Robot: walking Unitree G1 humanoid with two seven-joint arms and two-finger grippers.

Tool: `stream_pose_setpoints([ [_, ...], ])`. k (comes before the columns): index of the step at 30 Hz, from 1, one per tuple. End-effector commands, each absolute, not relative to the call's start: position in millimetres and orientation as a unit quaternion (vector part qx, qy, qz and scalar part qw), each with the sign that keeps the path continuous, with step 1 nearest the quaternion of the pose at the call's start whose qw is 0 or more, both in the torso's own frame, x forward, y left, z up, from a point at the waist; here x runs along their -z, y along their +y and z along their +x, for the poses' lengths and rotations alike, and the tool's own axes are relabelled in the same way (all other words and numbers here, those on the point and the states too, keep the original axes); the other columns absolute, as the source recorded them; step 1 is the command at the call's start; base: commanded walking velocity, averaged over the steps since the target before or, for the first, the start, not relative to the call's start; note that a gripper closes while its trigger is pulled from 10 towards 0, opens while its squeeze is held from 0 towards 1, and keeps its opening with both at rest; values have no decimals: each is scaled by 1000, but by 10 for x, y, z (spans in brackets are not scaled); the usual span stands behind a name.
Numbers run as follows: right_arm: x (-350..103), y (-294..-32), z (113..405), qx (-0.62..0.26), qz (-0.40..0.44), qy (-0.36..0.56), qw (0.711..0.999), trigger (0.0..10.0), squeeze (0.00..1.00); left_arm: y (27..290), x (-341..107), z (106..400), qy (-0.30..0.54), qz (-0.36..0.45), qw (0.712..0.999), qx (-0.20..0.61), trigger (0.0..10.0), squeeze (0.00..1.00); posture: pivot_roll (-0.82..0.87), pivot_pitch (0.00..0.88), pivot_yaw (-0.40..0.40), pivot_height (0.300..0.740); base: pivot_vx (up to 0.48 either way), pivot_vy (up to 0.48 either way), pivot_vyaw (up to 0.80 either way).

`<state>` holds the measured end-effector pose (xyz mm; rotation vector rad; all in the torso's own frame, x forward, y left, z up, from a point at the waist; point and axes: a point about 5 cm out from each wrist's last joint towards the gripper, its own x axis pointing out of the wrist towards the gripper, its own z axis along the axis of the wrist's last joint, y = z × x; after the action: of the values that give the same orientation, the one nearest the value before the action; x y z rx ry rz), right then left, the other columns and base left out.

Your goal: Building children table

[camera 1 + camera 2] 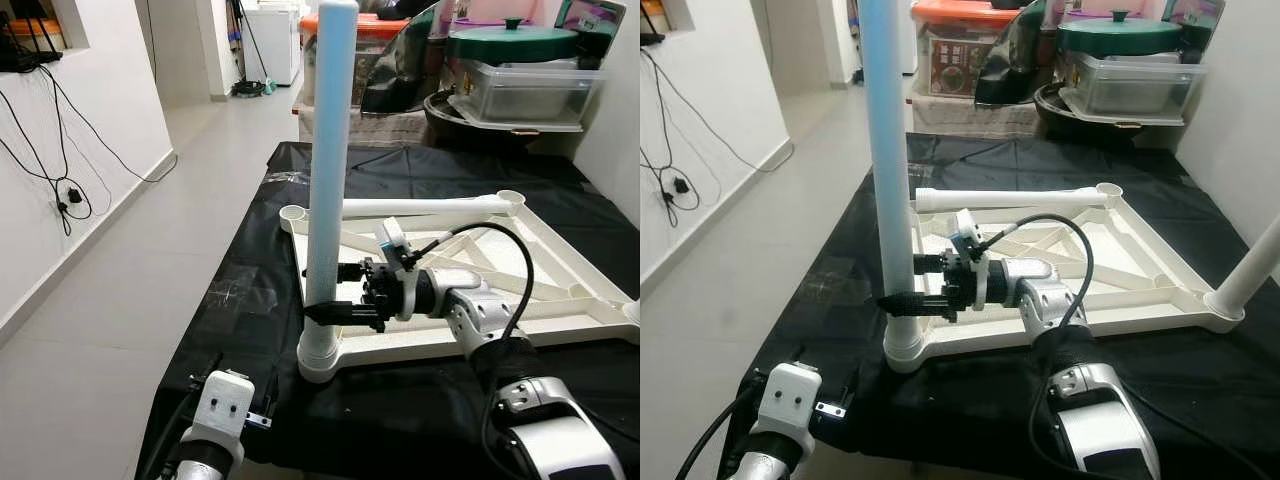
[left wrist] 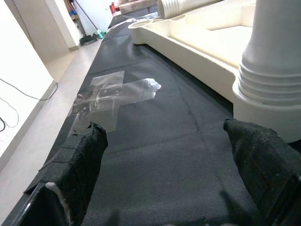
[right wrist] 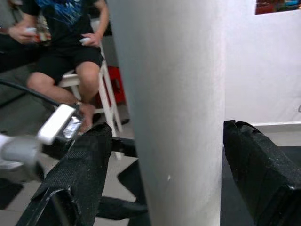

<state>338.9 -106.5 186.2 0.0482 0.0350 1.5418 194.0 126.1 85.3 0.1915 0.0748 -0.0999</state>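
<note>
The white table top [image 1: 560,300] lies upside down on a black-covered table [image 1: 250,270]. A white table leg [image 1: 328,150] stands upright in its near-left corner socket [image 1: 320,360]. My right gripper [image 1: 308,293] reaches in from the right and is open around this leg just above the socket, one finger on each side [image 3: 80,169]. A second leg [image 1: 420,207] lies across the far side of the frame. A third leg [image 1: 1252,268] rises from the near-right corner. My left gripper [image 2: 162,129] hovers open low over the cloth, near the front-left edge, facing the socket.
Clear tape [image 2: 113,94] is stuck to the cloth left of the frame. Storage boxes and a green-lidded pot [image 1: 510,45] crowd the far end. A white wall with cables [image 1: 60,190] runs along the left, with open floor beside it. A person [image 3: 66,42] sits on a stool.
</note>
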Motion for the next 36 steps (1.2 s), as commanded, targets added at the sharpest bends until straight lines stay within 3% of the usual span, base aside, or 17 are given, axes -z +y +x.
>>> stream_pose_setpoints([
  [1, -1912, -1032, 3418, -689, 3, 4, 725, 10000, 0, 1275, -830, 1931, 43, 96, 993, 49, 10000, 0, 77, 0, -23, 740, 0, 0, 0],
  [13, -1948, -959, 3430, -662, -3, -17, 749, 10000, 0, 1272, -829, 1930, 43, 96, 993, 49, 10000, 0, 79, 0, -25, 740, 0, 0, 0],
  [14, -1943, -954, 3421, -660, -1, -20, 751, 0, 0, 1272, -827, 1930, 43, 96, 993, 49, 10000, 0, 79, 0, -25, 740, 0, 0, 0],
  [27, -1785, -949, 3267, -654, 3, -25, 756, 0, 0, 1281, -823, 1914, 46, 95, 993, 50, 10000, 0, 75, 0, -18, 740, 0, 0, 0],
  [28, -1737, -944, 3274, -629, -5, -22, 777, 0, 0, 1281, -823, 1911, 46, 95, 993, 50, 10000, 0, 75, 0, -18, 740, 0, 0, 0],
  [31, -1706, -940, 3281, -610, -12, -20, 792, 0, 0, 1281, -823, 1910, 46, 95, 993, 50, 10000, 0, 75, 0, -18, 740, 0, 0, 0],
  [33, -1589, -977, 3390, -495, -27, 3, 869, 0, 0, 1282, -826, 1907, 46, 94, 993, 51, 10000, 0, 73, 0, -17, 740, 0, 0, 0],
  [34, -1589, -977, 3390, -495, -27, 3, 869, 0, 0, 1282, -826, 1907, 46, 94, 993, 51, 10000, 0, 73, 0, -17, 740, 0, 0, 0],
  [35, -1544, -1028, 3451, -415, -37, 10, 909, 0, 0, 1282, -829, 1906, 46, 94, 993, 52, 10000, 0, 66, 0, -13, 740, 0, 0, 0],
  [36, -1544, -1028, 3451, -415, -37, 10, 909, 0, 0, 1282, -829, 1906, 46, 94, 993, 52, 10000, 0, 66, 0, -13, 740, 0, 0, 0],
])
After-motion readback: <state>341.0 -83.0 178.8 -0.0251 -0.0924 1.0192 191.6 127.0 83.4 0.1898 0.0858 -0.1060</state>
